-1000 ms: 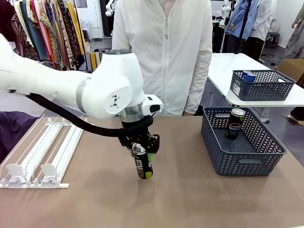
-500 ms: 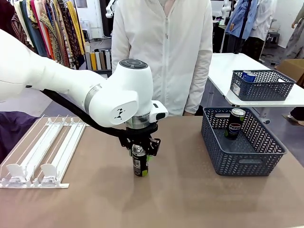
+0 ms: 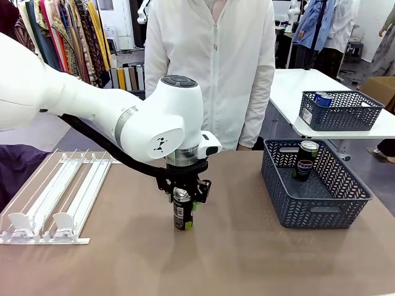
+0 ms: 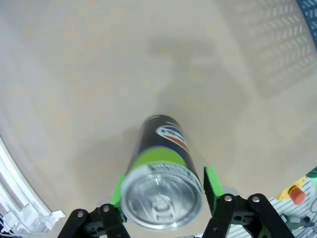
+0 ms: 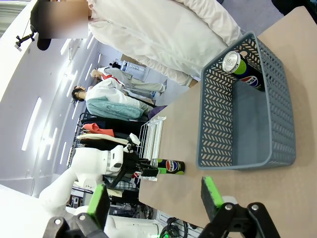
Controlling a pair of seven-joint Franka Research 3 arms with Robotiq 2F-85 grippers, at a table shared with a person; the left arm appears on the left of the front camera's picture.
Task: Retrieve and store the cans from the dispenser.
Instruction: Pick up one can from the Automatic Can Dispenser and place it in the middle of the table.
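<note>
A black Pepsi can point(image 3: 182, 214) with a green band stands upright on the brown table, mid-front. My left gripper point(image 3: 184, 200) straddles its top from above. In the left wrist view the can point(image 4: 161, 168) sits between the green pads point(image 4: 210, 184), a thin gap showing on one side; my left gripper point(image 4: 163, 191) is open. A second black can point(image 3: 305, 159) leans inside the dark grey basket point(image 3: 345, 191) at the right. The dispenser point(image 3: 62, 197) lies at the left, its lanes bare. My right gripper point(image 5: 154, 198) hangs open and empty, facing the basket point(image 5: 237, 124).
A person in a white jacket point(image 3: 213, 68) stands at the far edge, behind the can. On a white side table at the back right sits another grey basket point(image 3: 342, 111) holding a blue can point(image 3: 322, 97). Bare tabletop lies between the can and the basket.
The can, held tilted above the table a second ago, now stands upright on it. The left gripper's fingers have parted from the can.
</note>
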